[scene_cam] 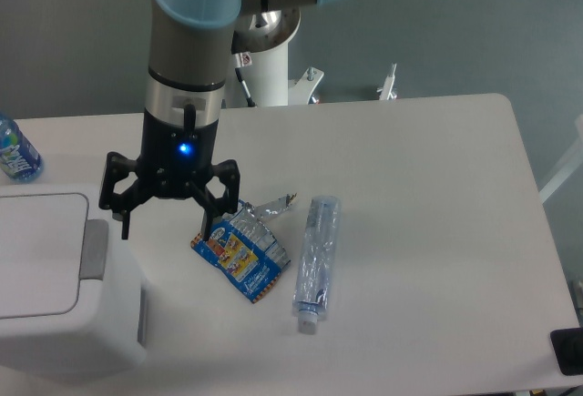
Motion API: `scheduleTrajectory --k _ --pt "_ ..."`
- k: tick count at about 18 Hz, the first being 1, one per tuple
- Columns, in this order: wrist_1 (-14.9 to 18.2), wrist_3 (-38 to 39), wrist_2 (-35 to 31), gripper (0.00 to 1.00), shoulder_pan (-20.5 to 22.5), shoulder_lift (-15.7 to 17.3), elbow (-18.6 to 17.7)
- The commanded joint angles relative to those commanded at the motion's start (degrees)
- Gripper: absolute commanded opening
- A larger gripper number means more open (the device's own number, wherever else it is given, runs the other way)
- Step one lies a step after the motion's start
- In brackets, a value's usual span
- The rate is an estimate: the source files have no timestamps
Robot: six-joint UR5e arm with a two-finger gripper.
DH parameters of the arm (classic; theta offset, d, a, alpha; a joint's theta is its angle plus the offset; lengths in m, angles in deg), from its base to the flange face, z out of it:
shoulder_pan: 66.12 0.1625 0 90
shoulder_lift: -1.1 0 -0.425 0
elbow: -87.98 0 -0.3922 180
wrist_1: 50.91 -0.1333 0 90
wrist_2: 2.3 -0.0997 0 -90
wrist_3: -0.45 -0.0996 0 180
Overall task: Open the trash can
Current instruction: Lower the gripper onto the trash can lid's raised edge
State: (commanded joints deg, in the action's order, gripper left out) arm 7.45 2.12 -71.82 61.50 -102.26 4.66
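The large white boxy plastic trash can (55,278) sits just left of the spread, empty fingers (124,217). Its flat lid is down, the grey push-button bar facing them

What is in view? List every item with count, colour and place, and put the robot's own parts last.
large white boxy plastic trash can: one, white with a grey push-button bar, lid shut, at the table's near left corner.
crumpled blue snack wrapper: one, blue with yellow and red print and a silver inside, at the table's middle.
clear crushed plastic bottle: one, transparent, lying flat just right of the wrapper, cap toward the camera.
blue-labelled water bottle: one, partly cut off at the left edge, behind the trash can.
white table: one, white, under everything.
white pedestal: one, white, behind the table.
robot arm: one, grey with light blue caps.
hand: one, black, fingers spread open, empty, between the trash can and the wrapper.
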Motion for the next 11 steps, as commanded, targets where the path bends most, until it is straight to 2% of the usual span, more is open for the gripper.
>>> scheduleTrajectory --k 11 --pt "-0.44 0.62 0.18 1.00 0.00 -0.35 -0.18"
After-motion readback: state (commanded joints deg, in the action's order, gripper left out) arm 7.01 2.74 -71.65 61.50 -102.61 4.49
